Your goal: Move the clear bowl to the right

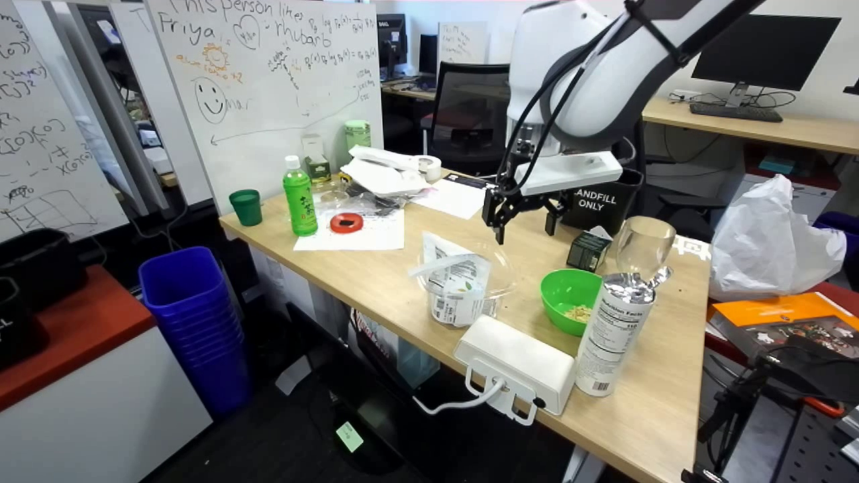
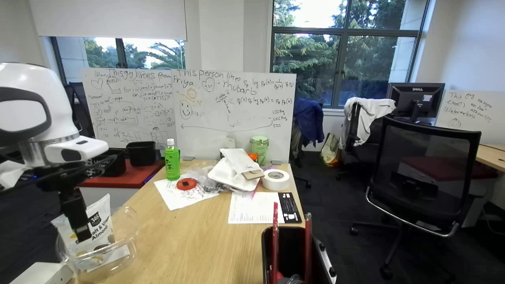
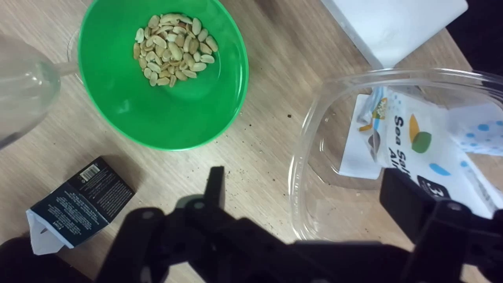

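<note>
Jaws spread wide, nothing held. In wrist view, gripper [image 3: 305, 173] looks to straddle one side of clear plastic bowl [image 3: 310, 188], on desk [image 2: 197, 244] w/ almond bag [image 3: 428, 145] inside. Prob. grasp next: drop straight, pinch wall only, miss bag; slide level, clr of green bowl [image 3: 157, 114].

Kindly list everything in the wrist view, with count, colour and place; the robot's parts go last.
Clear bowl: 1, transparent, right side
Snack bag: 1, white, in clear bowl
Label or paper: 1, white, within clear bowl's outline
Green bowl: 1, green, upper left
Peanuts: many, tan, in green bowl
Stemmed glass: 1, transparent, left edge
Carton: 1, dark, lower left
Device: 1, white, top right
Specks: several, dark, on table
Unclear object: 1, black, lower left corner
Table: 1, pale wood, underneath
Gripper: 1, black, bottom, open
</note>
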Robot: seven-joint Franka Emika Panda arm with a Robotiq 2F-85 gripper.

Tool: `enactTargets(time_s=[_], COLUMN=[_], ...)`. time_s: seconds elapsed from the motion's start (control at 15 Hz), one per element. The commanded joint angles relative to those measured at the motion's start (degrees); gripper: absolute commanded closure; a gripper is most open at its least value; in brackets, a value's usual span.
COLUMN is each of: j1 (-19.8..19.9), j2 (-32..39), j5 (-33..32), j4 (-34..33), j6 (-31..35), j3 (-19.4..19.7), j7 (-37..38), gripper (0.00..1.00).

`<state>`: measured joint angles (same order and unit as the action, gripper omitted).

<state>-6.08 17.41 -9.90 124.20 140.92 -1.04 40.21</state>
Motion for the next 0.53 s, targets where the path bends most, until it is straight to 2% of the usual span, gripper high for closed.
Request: enactTargets(time_s=[0.0, 0.47], j1=[-1.7, -2.0], j2=[5.8, 17.5], j5=[-0.6, 4.9], j4=[-3.3, -11.5], j6=[2.1, 5.6], j3=[2.4, 3.9], j7=[0.3, -1.4], gripper=[0.00, 0.00])
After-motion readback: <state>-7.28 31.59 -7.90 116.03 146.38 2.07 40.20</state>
